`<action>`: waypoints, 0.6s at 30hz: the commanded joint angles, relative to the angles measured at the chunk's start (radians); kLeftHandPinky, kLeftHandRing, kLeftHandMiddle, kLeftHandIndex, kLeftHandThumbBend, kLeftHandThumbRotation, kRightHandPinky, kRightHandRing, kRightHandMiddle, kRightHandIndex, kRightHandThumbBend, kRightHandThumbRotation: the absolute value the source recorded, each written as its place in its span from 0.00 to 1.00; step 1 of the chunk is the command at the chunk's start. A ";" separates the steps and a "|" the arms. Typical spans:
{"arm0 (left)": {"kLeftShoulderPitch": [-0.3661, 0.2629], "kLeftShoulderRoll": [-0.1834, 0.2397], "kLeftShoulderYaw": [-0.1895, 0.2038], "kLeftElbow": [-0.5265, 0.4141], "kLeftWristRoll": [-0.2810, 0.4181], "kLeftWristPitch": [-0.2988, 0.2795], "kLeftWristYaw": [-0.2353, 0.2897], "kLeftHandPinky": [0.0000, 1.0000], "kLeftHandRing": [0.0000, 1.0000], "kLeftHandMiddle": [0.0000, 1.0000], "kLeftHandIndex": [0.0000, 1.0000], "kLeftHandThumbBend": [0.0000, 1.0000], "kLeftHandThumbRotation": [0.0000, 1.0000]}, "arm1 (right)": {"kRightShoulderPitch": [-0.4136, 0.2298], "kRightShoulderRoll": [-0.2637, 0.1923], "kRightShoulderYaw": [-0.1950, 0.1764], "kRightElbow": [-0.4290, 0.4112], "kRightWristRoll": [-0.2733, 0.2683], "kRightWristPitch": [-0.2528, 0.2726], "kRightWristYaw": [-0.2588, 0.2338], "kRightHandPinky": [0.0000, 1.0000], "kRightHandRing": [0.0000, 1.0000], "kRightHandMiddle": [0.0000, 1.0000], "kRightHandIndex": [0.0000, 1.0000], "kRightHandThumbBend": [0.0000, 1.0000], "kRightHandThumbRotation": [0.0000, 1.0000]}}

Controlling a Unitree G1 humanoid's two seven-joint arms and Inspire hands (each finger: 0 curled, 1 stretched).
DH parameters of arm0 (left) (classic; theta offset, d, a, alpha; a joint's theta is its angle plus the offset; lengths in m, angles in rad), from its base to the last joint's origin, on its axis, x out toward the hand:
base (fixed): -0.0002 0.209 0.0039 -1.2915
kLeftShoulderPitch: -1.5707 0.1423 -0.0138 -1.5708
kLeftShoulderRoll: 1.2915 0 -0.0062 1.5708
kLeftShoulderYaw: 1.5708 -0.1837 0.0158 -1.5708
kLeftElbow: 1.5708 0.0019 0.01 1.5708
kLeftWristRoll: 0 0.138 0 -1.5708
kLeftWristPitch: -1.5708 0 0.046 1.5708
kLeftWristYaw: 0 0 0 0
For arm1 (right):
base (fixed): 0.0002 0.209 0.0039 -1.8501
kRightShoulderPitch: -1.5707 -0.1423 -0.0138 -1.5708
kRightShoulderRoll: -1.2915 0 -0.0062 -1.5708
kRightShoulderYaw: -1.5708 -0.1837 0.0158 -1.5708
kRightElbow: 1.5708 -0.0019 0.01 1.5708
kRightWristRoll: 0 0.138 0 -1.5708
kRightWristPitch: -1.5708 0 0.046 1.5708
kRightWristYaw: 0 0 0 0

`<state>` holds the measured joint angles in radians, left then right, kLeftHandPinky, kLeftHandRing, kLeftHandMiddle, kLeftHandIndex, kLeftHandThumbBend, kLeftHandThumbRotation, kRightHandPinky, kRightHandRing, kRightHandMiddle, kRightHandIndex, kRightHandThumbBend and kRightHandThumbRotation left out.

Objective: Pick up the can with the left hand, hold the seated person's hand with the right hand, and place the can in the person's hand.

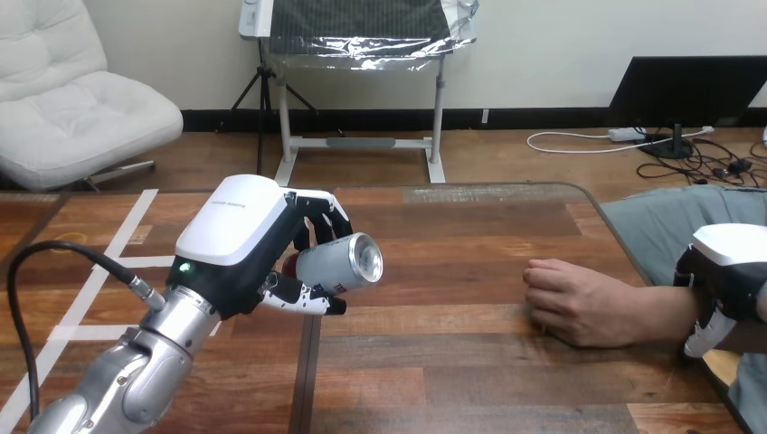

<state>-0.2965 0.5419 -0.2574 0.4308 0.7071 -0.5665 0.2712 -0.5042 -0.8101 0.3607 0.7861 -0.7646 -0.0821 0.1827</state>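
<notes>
At centre left, the left hand [237,237] holds the can [339,264] sideways above the bench [470,362], fingers [326,212] curled over it and thumb beneath. At right, the right hand [728,262] sits at the wrist of the person's hand [579,303]; whether it grips cannot be told.

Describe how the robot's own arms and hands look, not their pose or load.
The left arm has a rounded silver forearm. The left hand is black, with a smooth white shell on its back bearing small grey print, a green light near the wrist, and black-and-white jointed fingers. The right hand shows the same white shell over black.
</notes>
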 commanded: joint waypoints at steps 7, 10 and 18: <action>-0.074 0.009 0.032 -0.034 -0.016 -0.011 0.016 0.37 0.42 0.49 0.51 0.66 0.00 | -0.020 0.041 0.027 -0.008 -0.012 0.046 0.017 0.57 0.68 0.74 0.72 0.81 0.00; -0.072 0.010 0.033 -0.036 -0.017 -0.010 0.014 0.37 0.42 0.49 0.51 0.66 0.00 | -0.021 0.045 0.034 -0.008 -0.018 0.062 0.026 0.59 0.70 0.75 0.74 0.80 0.00; -0.067 0.011 0.036 -0.047 -0.021 -0.002 0.003 0.37 0.42 0.49 0.51 0.66 0.00 | -0.015 0.056 0.041 0.000 -0.020 0.076 0.022 0.59 0.71 0.78 0.76 0.80 0.00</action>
<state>-0.2964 0.5423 -0.2569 0.4307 0.7070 -0.5662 0.2688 -0.5047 -0.7919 0.3826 0.7809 -0.7890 -0.0194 0.1931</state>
